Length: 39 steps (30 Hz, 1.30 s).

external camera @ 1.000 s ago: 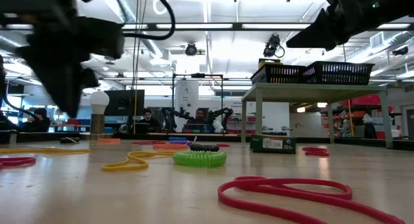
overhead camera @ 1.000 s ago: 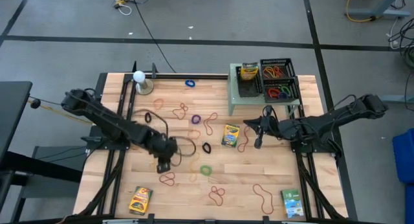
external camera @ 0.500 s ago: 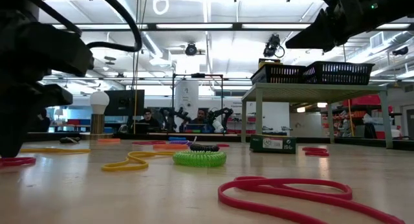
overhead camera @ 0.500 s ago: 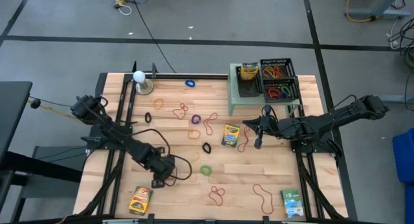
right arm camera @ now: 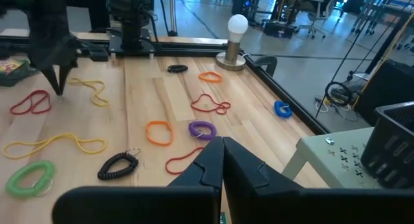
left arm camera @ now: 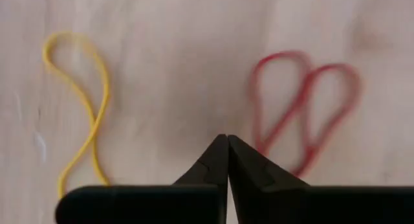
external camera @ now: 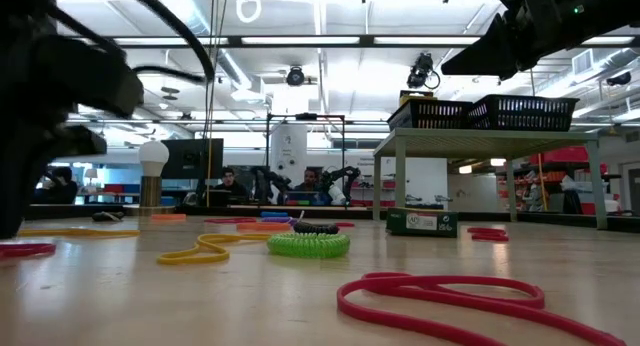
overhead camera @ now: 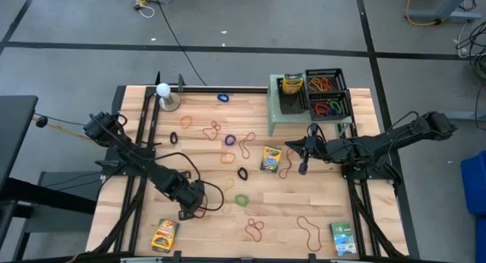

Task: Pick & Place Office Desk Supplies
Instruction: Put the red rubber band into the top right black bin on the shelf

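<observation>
Thin rubber-band loops lie scattered flat on the wooden table (overhead camera: 228, 111). My left gripper (left arm camera: 226, 138) is shut and points down at bare wood, between a yellow band (left arm camera: 81, 101) and a red band (left arm camera: 304, 114), with nothing between its fingers. Seen from the right wrist, my left gripper (right arm camera: 59, 91) stands just above the table beside the red band (right arm camera: 29, 102). My right gripper (overhead camera: 304, 169) is shut and holds nothing. It hangs above the table right of a crayon box (overhead camera: 271, 158). Two more boxes (overhead camera: 165, 234) (overhead camera: 343, 238) lie near the front edge.
A green stand (overhead camera: 304, 115) with black baskets (overhead camera: 326, 94) holding bands and a crayon box is at the back right. A white ball on a small stand (overhead camera: 163, 92) is at the back left. A green coil (overhead camera: 241, 199) and a black coil (overhead camera: 243, 172) lie mid-table.
My left gripper has moved down and toward the table's near edge, a little to the left, stopping low over the wood beside the red band. The bands lie as before.
</observation>
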Motion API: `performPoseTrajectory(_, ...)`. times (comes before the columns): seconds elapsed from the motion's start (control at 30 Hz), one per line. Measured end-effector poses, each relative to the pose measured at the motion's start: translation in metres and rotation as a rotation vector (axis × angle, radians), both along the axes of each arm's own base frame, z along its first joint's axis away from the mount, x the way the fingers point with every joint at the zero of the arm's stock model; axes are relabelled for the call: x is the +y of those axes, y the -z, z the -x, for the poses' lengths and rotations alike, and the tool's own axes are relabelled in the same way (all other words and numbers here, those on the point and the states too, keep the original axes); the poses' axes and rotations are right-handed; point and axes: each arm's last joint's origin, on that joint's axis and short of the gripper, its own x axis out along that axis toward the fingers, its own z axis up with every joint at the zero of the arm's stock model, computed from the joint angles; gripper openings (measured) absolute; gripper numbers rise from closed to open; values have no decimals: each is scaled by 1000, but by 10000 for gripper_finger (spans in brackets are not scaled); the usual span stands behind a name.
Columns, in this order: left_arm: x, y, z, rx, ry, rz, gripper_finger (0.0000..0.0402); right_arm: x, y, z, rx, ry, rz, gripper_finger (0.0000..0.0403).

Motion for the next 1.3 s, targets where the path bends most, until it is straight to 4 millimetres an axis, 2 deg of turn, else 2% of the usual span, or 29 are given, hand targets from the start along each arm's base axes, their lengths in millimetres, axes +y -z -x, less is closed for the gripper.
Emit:
performPoseTrajectory(0.1, -2, -16, -6, -61, 26, 50, 5, 0, 0, 0, 0, 0, 0, 11)
performPoseTrajectory(0.23, -6, -19, -4, -31, 50, 117, 18, 0, 0, 0, 0, 0, 0, 11)
performPoseTrajectory(0.33, -13, -13, -1, 26, 80, 143, 52, 0, 0, 0, 1, 0, 1, 11)
performPoseTrajectory(0.53, -18, 5, 1, 56, 53, 34, 122, 0, 0, 0, 1, 0, 1, 11)
performPoseTrajectory(0.7, -18, 10, 0, 67, -31, 30, 139, 0, 0, 0, 1, 0, 1, 11)
performPoseTrajectory(0.83, -18, 10, 0, 75, -72, 35, 117, 0, 0, 0, 1, 0, 1, 11)
performPoseTrajectory(1.03, -15, 6, 1, 74, -29, 7, 15, 0, 0, 0, 1, 0, 1, 11)
performPoseTrajectory(1.2, -6, -23, 2, -20, 48, -194, 5, 0, 0, 0, -4, 0, -1, 11)
performPoseTrajectory(1.3, 5, -41, 2, -147, 23, -222, 4, 0, -1, -1, -16, 2, -8, 11)
